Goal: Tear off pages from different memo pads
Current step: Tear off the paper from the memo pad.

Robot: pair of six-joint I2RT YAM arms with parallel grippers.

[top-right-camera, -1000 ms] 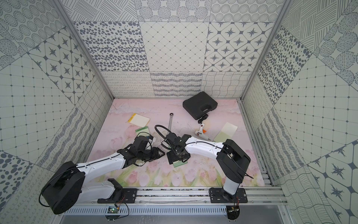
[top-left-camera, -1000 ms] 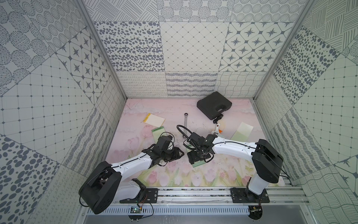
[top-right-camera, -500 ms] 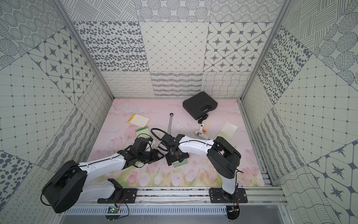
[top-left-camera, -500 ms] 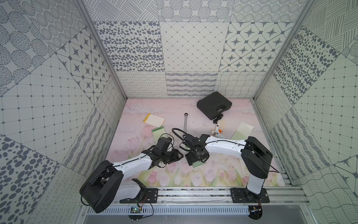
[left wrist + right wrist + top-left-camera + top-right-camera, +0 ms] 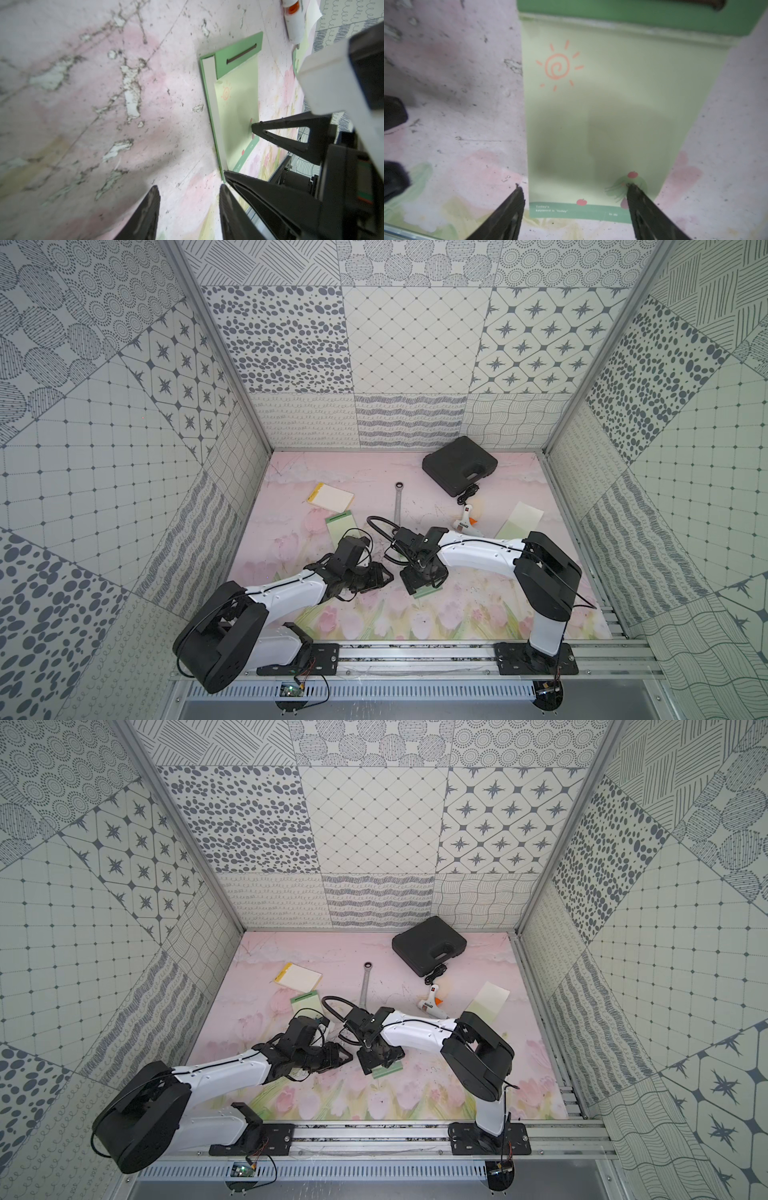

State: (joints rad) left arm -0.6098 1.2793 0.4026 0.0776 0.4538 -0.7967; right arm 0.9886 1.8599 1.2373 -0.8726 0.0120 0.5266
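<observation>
A pale green memo pad [image 5: 593, 116] with a sun drawing lies flat on the mat near the front, also visible as the pad [image 5: 429, 592] [image 5: 385, 1072] [image 5: 234, 108]. My right gripper [image 5: 574, 191] [image 5: 420, 577] [image 5: 376, 1057] hangs open over its lower end. One fingertip [image 5: 632, 188] rests on the tree picture and the other stands on the mat beside the pad's edge. My left gripper [image 5: 188, 193] [image 5: 376, 577] [image 5: 341, 1054] is open and empty just left of the pad. A second green pad [image 5: 341, 522] and a cream pad [image 5: 330, 497] lie further back on the left. A loose green page [image 5: 519, 520] lies on the right.
A wrench [image 5: 398, 502] lies mid-table, with a white glue gun [image 5: 467, 522] behind the right arm. A black case [image 5: 459, 464] sits at the back. Patterned walls close in the mat on three sides, and the rail runs along the front.
The right arm has swung and its gripper has turned a little in place over the green pad. The left arm has barely moved.
</observation>
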